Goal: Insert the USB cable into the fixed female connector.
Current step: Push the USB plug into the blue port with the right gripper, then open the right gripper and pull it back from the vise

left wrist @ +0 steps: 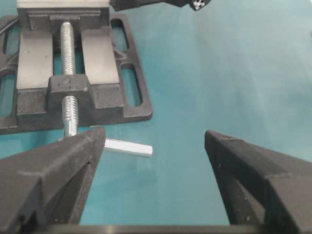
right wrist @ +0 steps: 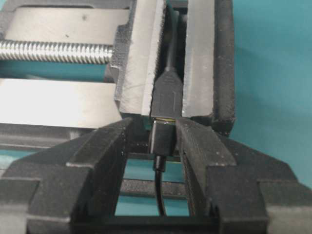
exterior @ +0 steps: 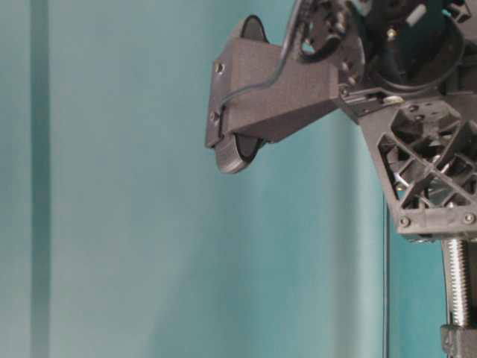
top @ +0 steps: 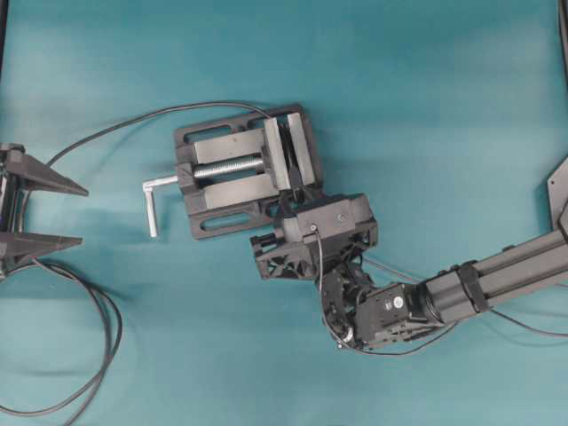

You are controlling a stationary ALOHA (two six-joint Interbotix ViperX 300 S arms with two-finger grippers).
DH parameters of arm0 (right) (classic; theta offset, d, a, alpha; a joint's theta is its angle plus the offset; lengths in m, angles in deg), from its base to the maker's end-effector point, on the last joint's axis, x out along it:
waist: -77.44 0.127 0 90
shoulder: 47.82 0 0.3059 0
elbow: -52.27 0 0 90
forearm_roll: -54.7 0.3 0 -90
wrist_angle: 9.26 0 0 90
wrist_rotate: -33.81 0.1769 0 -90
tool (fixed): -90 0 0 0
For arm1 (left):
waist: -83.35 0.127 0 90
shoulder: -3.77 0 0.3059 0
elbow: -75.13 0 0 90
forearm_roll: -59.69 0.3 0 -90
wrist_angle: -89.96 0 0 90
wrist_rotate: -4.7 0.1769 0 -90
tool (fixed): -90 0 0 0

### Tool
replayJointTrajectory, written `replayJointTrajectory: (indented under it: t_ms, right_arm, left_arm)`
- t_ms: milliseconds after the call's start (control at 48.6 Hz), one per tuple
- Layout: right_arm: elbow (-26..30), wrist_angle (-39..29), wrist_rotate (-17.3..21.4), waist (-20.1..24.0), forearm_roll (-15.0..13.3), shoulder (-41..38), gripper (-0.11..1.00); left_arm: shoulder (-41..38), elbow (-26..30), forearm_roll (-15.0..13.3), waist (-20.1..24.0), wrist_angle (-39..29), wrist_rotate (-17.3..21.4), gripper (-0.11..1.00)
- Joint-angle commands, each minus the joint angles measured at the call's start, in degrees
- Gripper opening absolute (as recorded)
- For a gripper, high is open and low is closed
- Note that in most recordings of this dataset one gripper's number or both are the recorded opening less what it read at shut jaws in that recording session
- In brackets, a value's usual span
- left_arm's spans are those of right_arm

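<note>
Right gripper (right wrist: pixel 163 141) spread beside the USB cable (right wrist: pixel 162 139), plug tip hidden inside the fixed female connector (right wrist: pixel 166 97).

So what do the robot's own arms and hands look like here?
Both are matte black. The left hand has two long tapered wedge-shaped fingers. The right hand has blocky fingers on a lattice-patterned housing with a boxy camera mount. The right arm is a square black beam with a thin black cable running alongside.
</note>
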Motion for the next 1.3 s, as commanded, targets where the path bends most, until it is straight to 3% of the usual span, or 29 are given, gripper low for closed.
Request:
replayJointTrajectory:
  t_ms: [0, 206, 494, 988, 1276]
  right_arm:
    - [0.79, -0.09, 0.0, -2.46, -0.97, 2.37, 0.45]
    - [0.62, -0.09, 0.0, -1.23, 0.44, 2.37, 0.48]
    - [0.62, -0.26, 0.0, 0.18, 3.96, 2.72, 0.78]
    - [0.79, 1.41, -0.35, 6.68, 7.03, 4.75, 0.78]
    - [1.49, 1.67, -7.47, 10.63, 7.29, 7.29, 0.78]
  left_arm:
    - [-0.7, 0.62, 0.18, 0.0, 0.53, -0.09, 0.97]
    - [-0.7, 0.7, 0.18, 0.0, 0.53, -0.09, 0.97]
    - [-0.7, 0.62, 0.09, 0.09, 0.53, -0.09, 0.98]
    - [-0.7, 0.7, 0.18, 0.0, 0.53, -0.09, 0.97]
    - [-0.7, 0.62, 0.09, 0.0, 0.53, -0.09, 0.98]
